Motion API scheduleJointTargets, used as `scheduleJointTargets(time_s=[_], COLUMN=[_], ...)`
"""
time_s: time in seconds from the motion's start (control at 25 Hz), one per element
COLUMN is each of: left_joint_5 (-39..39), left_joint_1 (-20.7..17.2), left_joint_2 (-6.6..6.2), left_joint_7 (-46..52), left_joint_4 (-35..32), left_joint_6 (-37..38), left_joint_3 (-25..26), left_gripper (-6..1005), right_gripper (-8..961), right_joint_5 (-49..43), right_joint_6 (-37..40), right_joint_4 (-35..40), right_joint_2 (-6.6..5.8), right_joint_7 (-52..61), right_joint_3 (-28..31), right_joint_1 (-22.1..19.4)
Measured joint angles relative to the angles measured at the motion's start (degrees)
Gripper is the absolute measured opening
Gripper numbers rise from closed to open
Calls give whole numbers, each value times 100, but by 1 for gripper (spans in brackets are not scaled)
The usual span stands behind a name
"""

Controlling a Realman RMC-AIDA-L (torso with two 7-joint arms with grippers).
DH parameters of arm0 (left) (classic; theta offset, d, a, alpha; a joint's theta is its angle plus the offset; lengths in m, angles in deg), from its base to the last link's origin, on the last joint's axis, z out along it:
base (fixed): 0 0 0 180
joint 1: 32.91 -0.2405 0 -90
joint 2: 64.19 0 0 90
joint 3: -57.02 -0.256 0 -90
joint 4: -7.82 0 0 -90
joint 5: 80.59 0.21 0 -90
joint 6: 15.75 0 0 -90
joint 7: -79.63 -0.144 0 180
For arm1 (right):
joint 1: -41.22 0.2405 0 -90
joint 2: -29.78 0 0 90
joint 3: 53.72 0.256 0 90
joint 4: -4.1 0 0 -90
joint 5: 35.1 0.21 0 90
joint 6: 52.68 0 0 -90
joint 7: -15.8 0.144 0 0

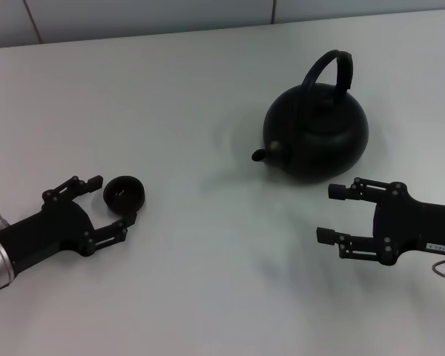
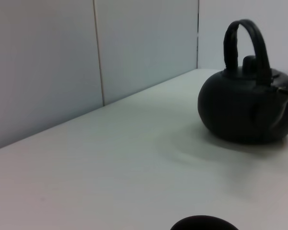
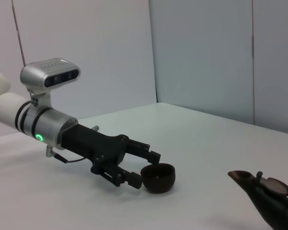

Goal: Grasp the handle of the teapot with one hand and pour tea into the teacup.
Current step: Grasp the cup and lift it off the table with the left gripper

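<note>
The matte black, squat teapot (image 1: 317, 139) stands toward the desk's far right edge, its arched band handle (image 1: 328, 68) upright; the small glossy teacup (image 1: 124, 193) is set just ahead of the spread fingers of the left gripper (image 1: 113, 199) near the left edge. The right gripper (image 1: 333, 213), fingers spread and empty, is held just beside the pot on its near side. The handle's crown is best pinched squarely across the band so the heavy round pot is not swung when tilted.

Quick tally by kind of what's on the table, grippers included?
Round matte-black teapot with arched black handle: 1
Small round black handleless teacup: 1
Black two-finger grippers: 2, the left gripper open just short of the teacup, the right gripper open on the near side of the teapot
Total: 4
</note>
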Motion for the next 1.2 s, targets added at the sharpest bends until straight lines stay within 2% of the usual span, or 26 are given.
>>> scheduleJointTargets(time_s=[0.28,0.96,1.2], left_joint_5=[-1,0,0], left_joint_1=[255,320,335], left_joint_2=[1,7,7], left_joint_7=[-60,-66,-61], left_joint_4=[184,258,259], left_joint_6=[-225,-250,-193], left_joint_3=[6,-5,-1], left_gripper=[819,809,685], right_gripper=[740,740,739], right_joint_5=[6,22,67], right_joint_6=[2,13,24], right_joint_4=[-10,-1,-1], right_joint_2=[0,0,0], right_joint_7=[0,0,0], right_joint_3=[0,0,-1], right_joint_1=[3,3,3])
